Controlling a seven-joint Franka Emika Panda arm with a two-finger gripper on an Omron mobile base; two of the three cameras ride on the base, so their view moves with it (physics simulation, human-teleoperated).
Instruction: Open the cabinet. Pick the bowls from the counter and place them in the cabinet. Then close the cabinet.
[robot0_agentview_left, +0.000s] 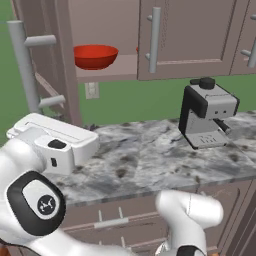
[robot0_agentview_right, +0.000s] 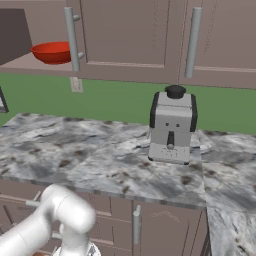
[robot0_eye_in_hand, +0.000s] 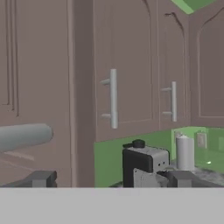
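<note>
One red bowl (robot0_agentview_left: 95, 55) sits on the bottom shelf of the wall cabinet (robot0_agentview_left: 200, 35), plain to see through the left half, whose door (robot0_agentview_left: 37, 70) is swung out toward me. A sliver of red shows at the edge of the shut right door in the left base view, just beside that door's grey bar handle (robot0_agentview_left: 155, 40); too little of it to tell what it is. From the right base view the same bowl (robot0_agentview_right: 52, 52) rests on the shelf, partly behind the bar handle (robot0_agentview_right: 72, 39) of the shut door.

My gripper (robot0_eye_in_hand: 107, 179) is up beside the open door. My jaws stand fully apart, nothing between them. One dark fingertip (robot0_eye_in_hand: 39, 179) is at the lower left of the hand view, the other at the lower right. Close to the left tip in that view is the open door's grey handle (robot0_eye_in_hand: 24, 135), lying across the frame; I cannot tell if we touch.

Marbled counter (robot0_agentview_left: 150, 155) runs below the cabinet. On it stands a grey and black coffee machine (robot0_agentview_left: 206, 112), toward the right in the left base view, well apart from the open door. Hand view also catches the coffee machine (robot0_eye_in_hand: 144, 164), with a pale grey cylinder (robot0_eye_in_hand: 184, 153) just beside it near the green wall (robot0_agentview_left: 140, 100).

Brown drawer fronts (robot0_agentview_right: 165, 225) with silver handles sit under the counter edge.
</note>
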